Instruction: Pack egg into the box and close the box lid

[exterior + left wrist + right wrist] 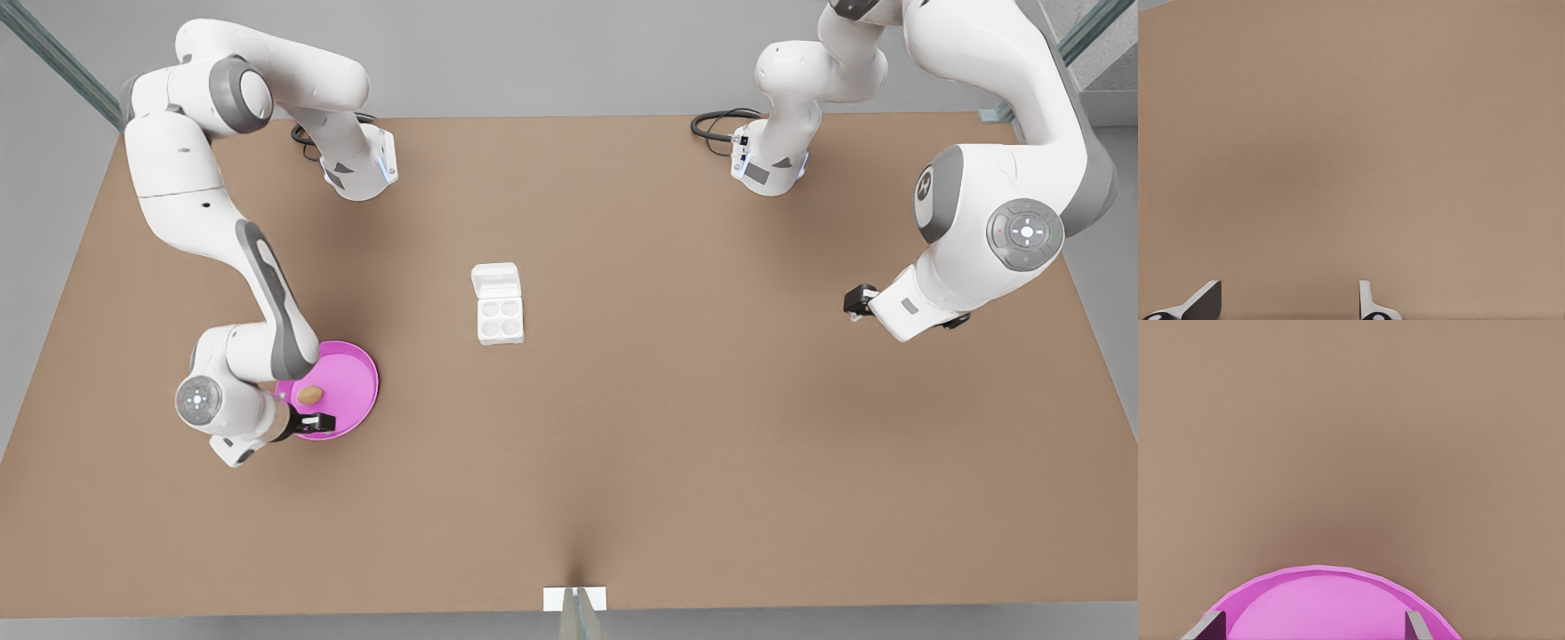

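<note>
My right pincer, released, hovers over the pink plate beside the egg; closing off-centre could roll it away, while my left pincer waits, released, over the tabletop.

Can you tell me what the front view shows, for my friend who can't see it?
The right gripper hovers open over a pink plate beside the egg. The open white box sits mid-table; the left gripper waits.
</note>
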Robot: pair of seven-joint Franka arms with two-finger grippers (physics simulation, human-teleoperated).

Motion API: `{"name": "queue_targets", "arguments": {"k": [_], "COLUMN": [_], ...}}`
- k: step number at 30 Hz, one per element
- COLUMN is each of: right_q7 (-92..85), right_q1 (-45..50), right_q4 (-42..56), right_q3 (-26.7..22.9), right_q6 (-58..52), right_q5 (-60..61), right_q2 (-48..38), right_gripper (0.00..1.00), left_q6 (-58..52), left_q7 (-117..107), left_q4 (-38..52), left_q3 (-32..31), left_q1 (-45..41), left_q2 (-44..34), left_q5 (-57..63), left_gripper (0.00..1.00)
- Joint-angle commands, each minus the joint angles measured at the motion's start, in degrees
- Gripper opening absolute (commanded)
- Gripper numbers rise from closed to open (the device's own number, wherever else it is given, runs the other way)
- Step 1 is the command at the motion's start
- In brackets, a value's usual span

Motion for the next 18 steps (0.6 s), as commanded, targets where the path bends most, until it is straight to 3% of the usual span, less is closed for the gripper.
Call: {"name": "queue_targets", "arguments": {"k": [1,9,13,18], "right_q7": [-3.98,-3.8,-2.13,-2.31], "right_q1": [-0.11,-1.52,-1.61,-1.7], "right_q4": [0.09,-2.89,-9.93,-9.4], "right_q3": [-0.01,-0.01,0.34,0.34], "right_q6": [0.43,0.25,4.82,5.52], "right_q5": [0.1,0.19,-0.07,-0.25], "right_q2": [0.33,0.16,-3.18,-3.1], "right_gripper": [1.0,1.0,1.0,1.0], "left_q6": [0.11,0.11,0.29,0.37], "left_q7": [0.26,0.26,0.26,0.26], "left_q4": [0.03,0.03,-0.06,-0.06], "left_q3": [0.0,0.0,0.0,0.0], "left_q1": [0.0,0.0,0.0,0.09], "left_q2": [-0.06,0.29,0.64,0.73], "left_q5": [0.03,0.03,0.03,0.03], "left_gripper": [1.0,1.0,1.0,1.0]}}
